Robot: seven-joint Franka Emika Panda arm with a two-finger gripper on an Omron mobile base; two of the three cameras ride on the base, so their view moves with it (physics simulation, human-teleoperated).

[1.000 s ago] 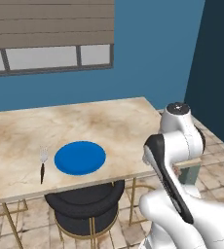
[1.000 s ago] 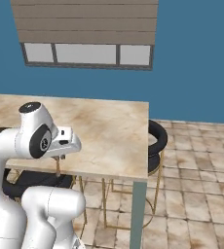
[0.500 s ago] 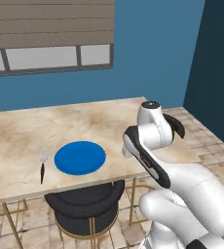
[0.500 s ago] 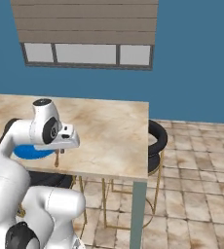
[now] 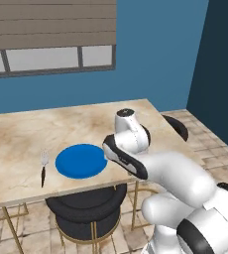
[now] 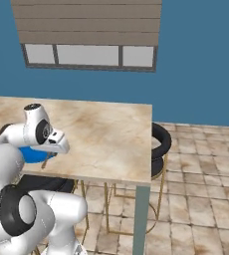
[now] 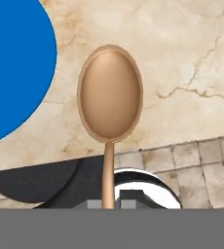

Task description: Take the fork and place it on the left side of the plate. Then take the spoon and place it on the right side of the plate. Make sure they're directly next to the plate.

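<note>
Table: a marble-look top (image 5: 17,134) on a thick grey-green corner leg, before a blue wall with a slatted window (image 5: 46,34); tiled floor (image 6: 196,199) beyond its right edge.
Plate: the blue plate (image 5: 81,160) lies near the table's front edge.
Fork: the fork (image 5: 43,165) lies at the plate's 9 o'clock, just beside its rim, tines away from the robot.
Spoon: in the hand view the spoon (image 7: 109,99) stands bowl-up over the marble, with the plate's rim at its 9 o'clock, apart from it.
Claw: the gripper (image 7: 109,200) is clenched on the spoon's handle.
Right base view: the spoon handle hangs below the hand, beside the plate.
Stools: a dark stool (image 5: 88,206) sits under the front edge, another (image 6: 160,140) at the right end.
Open room: bare marble stretches from the plate's 3 o'clock to the right edge.
</note>
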